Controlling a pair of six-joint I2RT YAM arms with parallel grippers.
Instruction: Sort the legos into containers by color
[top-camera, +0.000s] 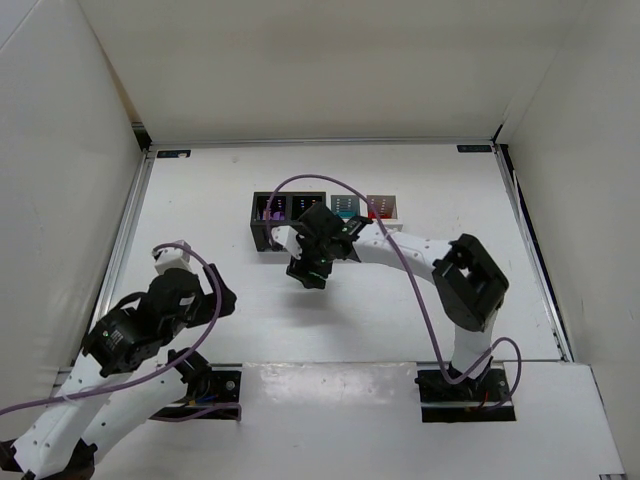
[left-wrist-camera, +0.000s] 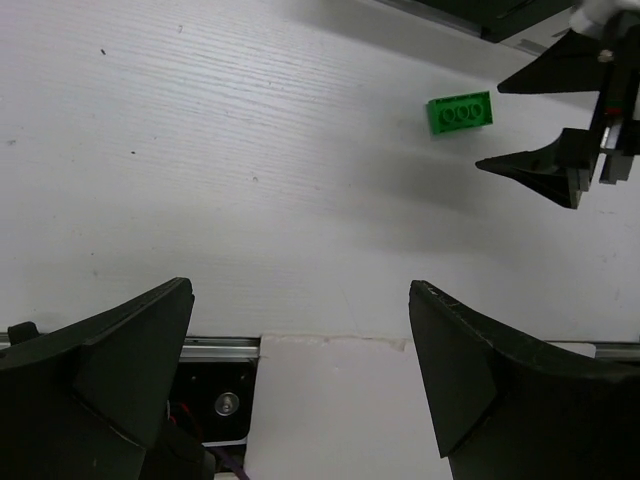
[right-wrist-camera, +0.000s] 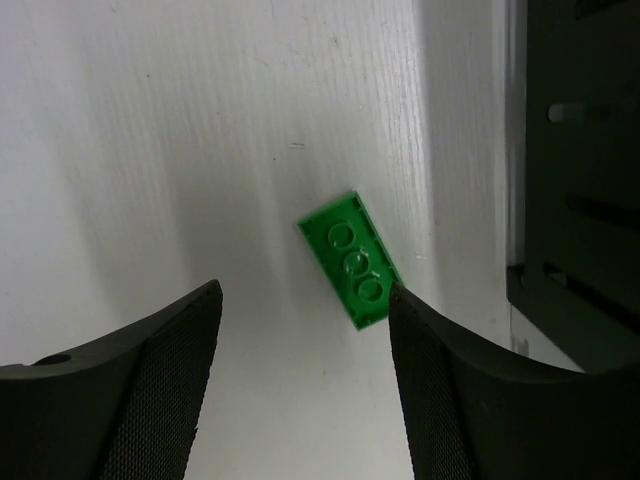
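**One green brick loose on the table, right jaws straddling it**

One green lego lies flat, hollow underside up, on the white table, just in front of the slotted face of a black bin at the left end of the containers. It sits skewed to the line of the jaws.

The right gripper hangs directly over it, pointing down. Its jaws are parted somewhat wider than the brick and hold nothing. One brick corner lies right at the inner edge of a finger; whether they touch I cannot tell. This looks like lining up for a pick, and the skew suggests the wrist needs a turn first.

The bins show purple, teal and red inside. No green is visible, so its bin is unclear.

The left gripper waits well apart near its base, jaws spread wide and empty, probably to keep clear.
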